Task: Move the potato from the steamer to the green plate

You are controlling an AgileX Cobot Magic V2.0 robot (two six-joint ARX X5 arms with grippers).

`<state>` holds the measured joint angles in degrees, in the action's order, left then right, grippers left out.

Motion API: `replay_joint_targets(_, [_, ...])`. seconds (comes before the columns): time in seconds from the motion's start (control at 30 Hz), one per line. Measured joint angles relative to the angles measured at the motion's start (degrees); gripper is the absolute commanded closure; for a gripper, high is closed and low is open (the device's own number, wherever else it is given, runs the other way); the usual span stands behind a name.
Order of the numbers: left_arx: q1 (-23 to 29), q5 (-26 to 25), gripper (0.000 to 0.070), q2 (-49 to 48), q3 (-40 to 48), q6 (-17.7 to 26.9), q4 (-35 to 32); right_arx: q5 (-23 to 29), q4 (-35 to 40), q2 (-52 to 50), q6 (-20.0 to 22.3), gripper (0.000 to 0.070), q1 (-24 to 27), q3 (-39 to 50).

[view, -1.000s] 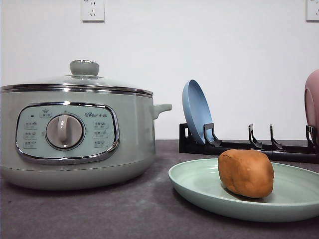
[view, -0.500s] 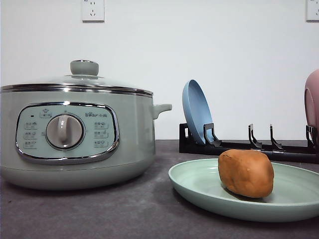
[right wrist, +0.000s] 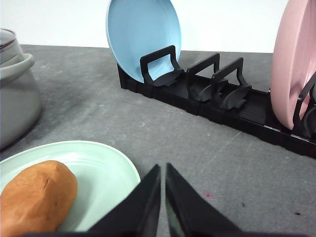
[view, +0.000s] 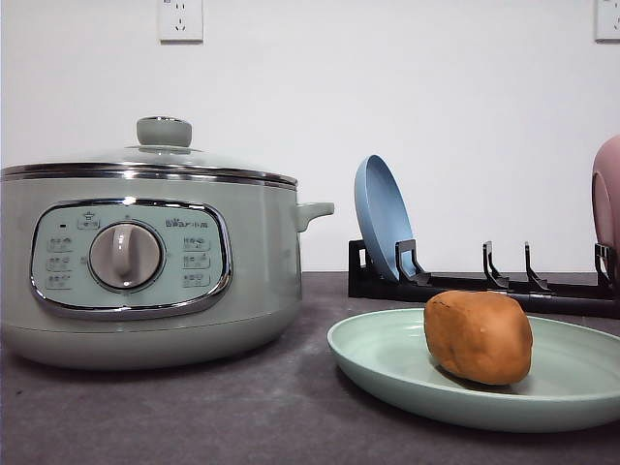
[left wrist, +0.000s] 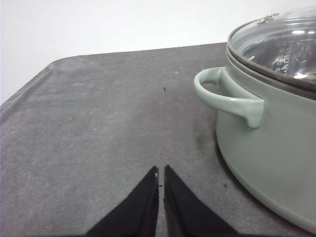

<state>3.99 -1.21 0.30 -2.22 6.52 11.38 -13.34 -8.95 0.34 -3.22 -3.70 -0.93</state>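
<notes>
Nothing has shifted over the last second: the potato (view: 479, 337) rests on the green plate (view: 387, 360), right of the lidded steamer (view: 145, 266), both the left gripper (left wrist: 161, 178) and right gripper (right wrist: 163, 177) pinched together and empty, so the transfer looks complete.

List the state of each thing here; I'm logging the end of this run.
Potato: lying on the plate.
Plate: flat on the table.
Steamer: lid on.
Blue plate: upright in the rack.
Pink plate: upright in the rack.
Left tool: shut, empty.
Right tool: shut, empty.
</notes>
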Motion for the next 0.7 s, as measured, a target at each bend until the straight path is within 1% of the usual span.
replay_joint_targets(0.7, [0.0,0.0,0.0677,0.0,0.0,0.0,0.0,0.0,0.0,0.0,0.0,0.0696,0.0,0.0])
